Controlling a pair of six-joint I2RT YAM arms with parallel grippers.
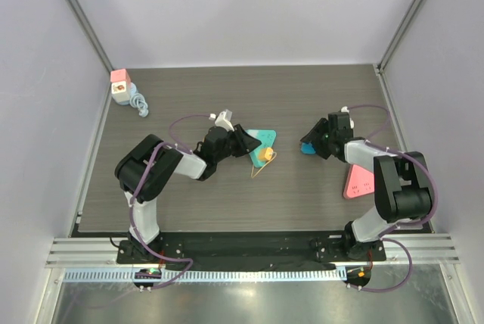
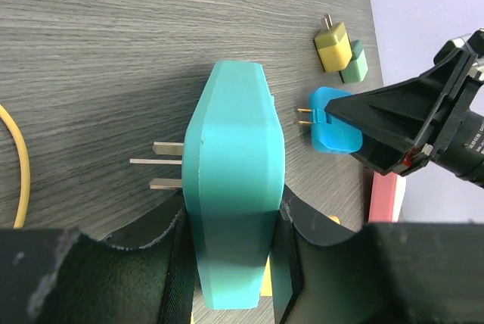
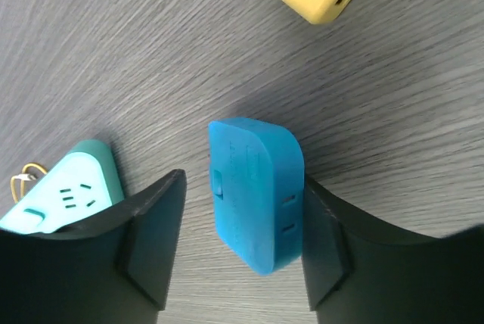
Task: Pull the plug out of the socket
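The grey wood-grain desk [image 1: 302,97] carried everything, with both arms reaching toward its middle. The left tool [image 1: 246,144] was clenched on the teal socket [image 2: 234,188], one finger pressed against each of its sides. Three metal prongs [image 2: 166,165] stuck out of the socket's side, just above the desk.

A pink block [image 1: 357,180] lay flat near the right arm, and a small pink-and-white piece [image 1: 121,85] with a pale coiled lead sat well apart in the far left corner.

The blue plug [image 2: 333,131] lay on the desk, clear of the teal socket, with bare wood between them and its two pins pointing toward the socket. The right tool [image 3: 242,184] stood released around it. One finger was against the plug's edge, the other plainly apart with desk showing in the gap.

Beyond the plug, a yellow adapter [image 2: 333,42] and a green adapter [image 2: 353,63] sat just beside each other. A thin yellow cable [image 2: 21,157] curved along the desk near the socket.
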